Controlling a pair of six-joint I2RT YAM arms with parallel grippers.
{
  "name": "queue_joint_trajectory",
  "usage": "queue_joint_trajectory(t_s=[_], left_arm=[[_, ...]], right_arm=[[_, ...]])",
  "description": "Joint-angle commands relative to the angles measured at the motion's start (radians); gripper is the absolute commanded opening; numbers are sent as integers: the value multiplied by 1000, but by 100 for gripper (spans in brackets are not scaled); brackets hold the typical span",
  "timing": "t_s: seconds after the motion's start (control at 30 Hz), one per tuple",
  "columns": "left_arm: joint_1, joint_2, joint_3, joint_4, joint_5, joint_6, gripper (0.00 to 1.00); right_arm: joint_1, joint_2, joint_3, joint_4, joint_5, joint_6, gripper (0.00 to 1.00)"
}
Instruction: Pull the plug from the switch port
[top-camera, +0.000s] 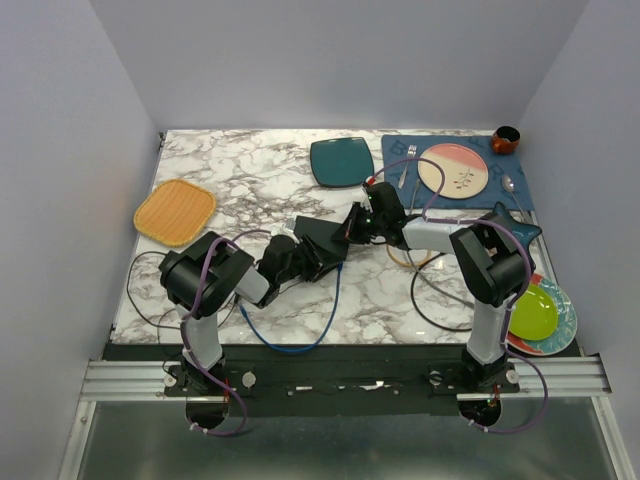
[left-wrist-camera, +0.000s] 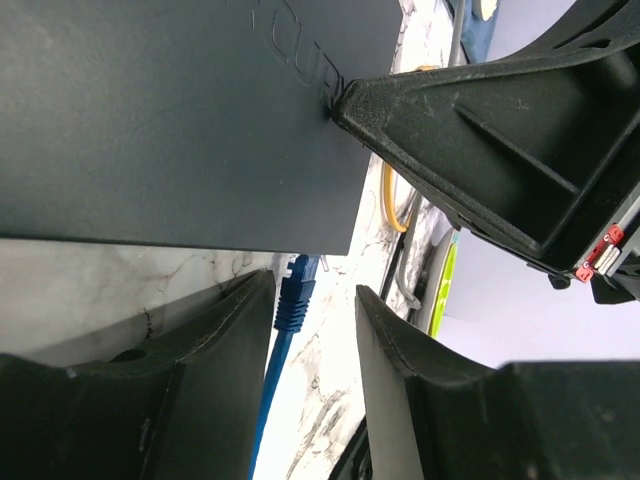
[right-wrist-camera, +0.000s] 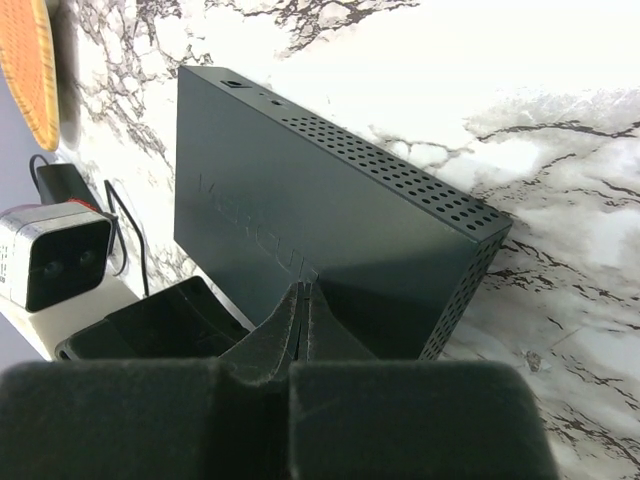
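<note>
The switch (top-camera: 322, 240), a flat matte-black box, lies mid-table, and its top fills the upper left of the left wrist view (left-wrist-camera: 170, 120). A blue plug (left-wrist-camera: 296, 290) sits in a port on its near edge, and the blue cable (top-camera: 300, 345) loops toward the table front. My left gripper (left-wrist-camera: 315, 305) is open, its fingers (left-wrist-camera: 215, 340) standing either side of the plug; the plug is close against the left one. My right gripper (right-wrist-camera: 306, 292) is shut on nothing, its tips pressed down on the switch's top (right-wrist-camera: 300, 200). From above, the right gripper (top-camera: 355, 226) is at the switch's far right.
A dark teal plate (top-camera: 342, 160) lies behind the switch and an orange mat (top-camera: 175, 211) at far left. A blue placemat (top-camera: 400, 180) carries a pink plate (top-camera: 453, 170) and cutlery, with a brown cup (top-camera: 506, 139) beyond. Green plate (top-camera: 533, 312) at right; yellow cable (left-wrist-camera: 392, 195).
</note>
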Motion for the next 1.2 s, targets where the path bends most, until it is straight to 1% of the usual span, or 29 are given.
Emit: queue_joint_trajectory(t_s=[0.0,0.57,0.8,1.17], left_arm=[[-11,-11,11,-84,-59,19,50],[-12,-2,43,-187,-108,-24,41],[-12,-2,62,-235,-102,-57,37],[-14,-42,91,-341,-134,-70,36]], right_arm=[[-7,83,-45,-155,87,-38,1],[-7,97,-44,-155,89,-40,1],[-5,98,-44,-155,87,-38,1],[-7,101,-47,-155,87,-38,1]])
